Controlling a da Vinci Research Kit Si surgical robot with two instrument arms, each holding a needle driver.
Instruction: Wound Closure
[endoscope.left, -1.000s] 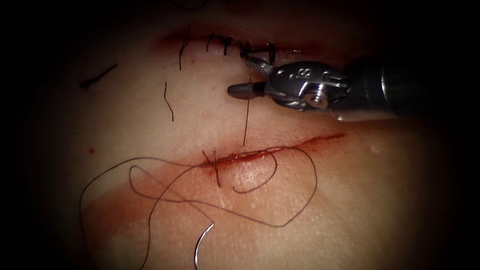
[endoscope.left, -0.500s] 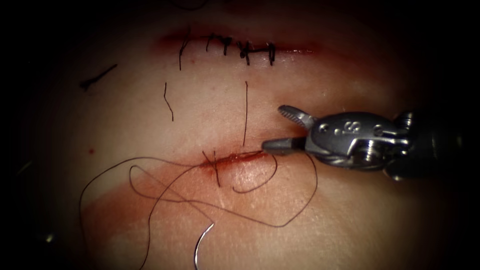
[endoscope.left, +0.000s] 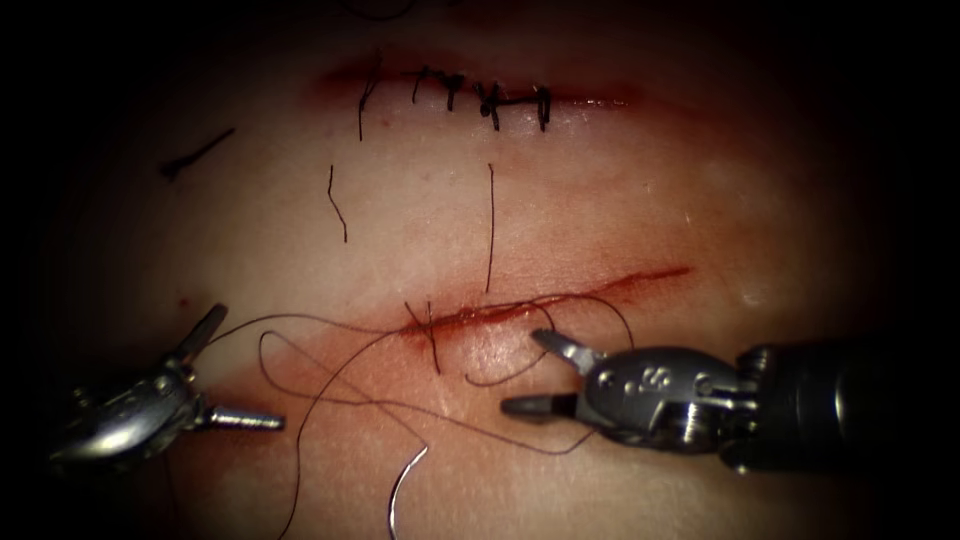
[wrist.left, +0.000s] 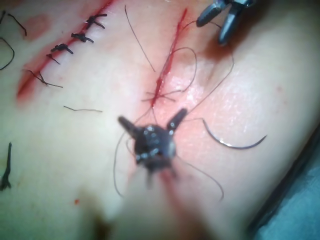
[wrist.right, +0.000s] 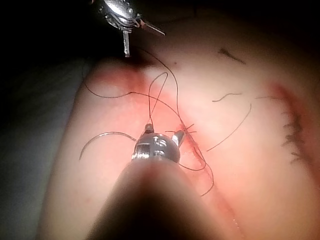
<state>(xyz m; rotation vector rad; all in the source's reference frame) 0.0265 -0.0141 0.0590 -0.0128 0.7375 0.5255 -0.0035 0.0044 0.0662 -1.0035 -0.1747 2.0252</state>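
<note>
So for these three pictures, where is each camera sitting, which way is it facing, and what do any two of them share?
Endoscope: above and in front of the tissue; left tool and right tool both open over the thread.
Left wrist: rides the left arm, looking along its shaft at its open, empty tool.
Right wrist: looks along its shaft at its open, empty tool.
Shared: all show the free needle lying on the tissue and the cut.

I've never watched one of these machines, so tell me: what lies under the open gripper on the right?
Under the right gripper, jaws open and holding nothing, lie loops of thread on the tissue. The needle lies free nearby, not in the tissue. Whatever is beneath the tool's body is covered.
</note>
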